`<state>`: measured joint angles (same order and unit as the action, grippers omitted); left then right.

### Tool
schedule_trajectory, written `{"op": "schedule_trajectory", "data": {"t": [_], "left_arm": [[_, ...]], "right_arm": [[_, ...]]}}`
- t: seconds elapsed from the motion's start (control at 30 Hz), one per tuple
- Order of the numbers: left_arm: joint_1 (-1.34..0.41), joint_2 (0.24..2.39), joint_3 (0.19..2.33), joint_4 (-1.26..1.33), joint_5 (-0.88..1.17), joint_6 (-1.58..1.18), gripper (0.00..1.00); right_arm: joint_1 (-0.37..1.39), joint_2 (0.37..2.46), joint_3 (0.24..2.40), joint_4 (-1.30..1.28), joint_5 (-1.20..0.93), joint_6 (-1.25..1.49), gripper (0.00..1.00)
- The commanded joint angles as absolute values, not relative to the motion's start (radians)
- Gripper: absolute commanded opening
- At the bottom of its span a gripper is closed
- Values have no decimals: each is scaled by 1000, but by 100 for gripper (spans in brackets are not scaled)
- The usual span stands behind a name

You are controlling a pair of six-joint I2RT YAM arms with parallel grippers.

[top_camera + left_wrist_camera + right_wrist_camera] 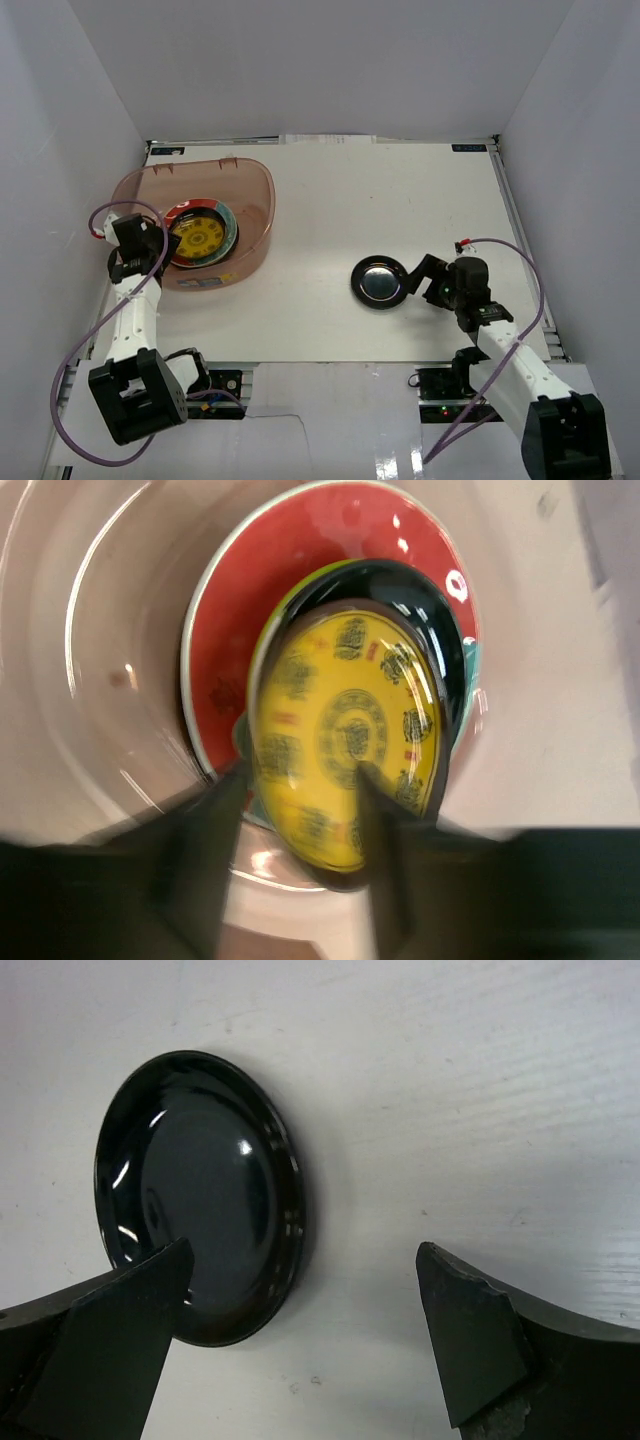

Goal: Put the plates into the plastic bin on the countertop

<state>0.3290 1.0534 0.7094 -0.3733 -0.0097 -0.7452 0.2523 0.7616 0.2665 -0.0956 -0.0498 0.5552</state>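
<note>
The plastic bin [255,180] stands at the left of the countertop [400,200]. It holds a stack: a red-and-teal plate [300,570], a black plate [440,630] and a yellow patterned plate [203,238] on top, tilted [350,730]. My left gripper [300,780] reaches into the bin, its jaws parted astride the yellow plate's near rim; the view is blurred. A glossy black plate [380,282] lies alone on the countertop. Just right of it my right gripper [412,285] is wide open, holding nothing [303,1250]. One of its fingers overlaps that plate's [200,1190] near edge.
The pinkish bin wall [90,680] curves round the stack on the left. White enclosure walls rise on three sides, and metal rails [515,230] run along the countertop's edges. Purple cables [530,270] loop off both arms.
</note>
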Motion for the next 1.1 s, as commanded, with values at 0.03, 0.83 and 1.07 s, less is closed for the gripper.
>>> {"op": "schedule_trajectory", "data": {"t": [0.03, 0.83, 1.07], "left_arm": [[339, 1042, 712, -341, -5, -736, 78], [31, 700, 785, -222, 759, -532, 98], [-31, 640, 899, -189, 864, -561, 98]], "right_arm": [[99, 830, 183, 129, -369, 632, 99], [146, 825, 484, 235, -448, 773, 8], [441, 1024, 813, 287, -278, 782, 8]]}}
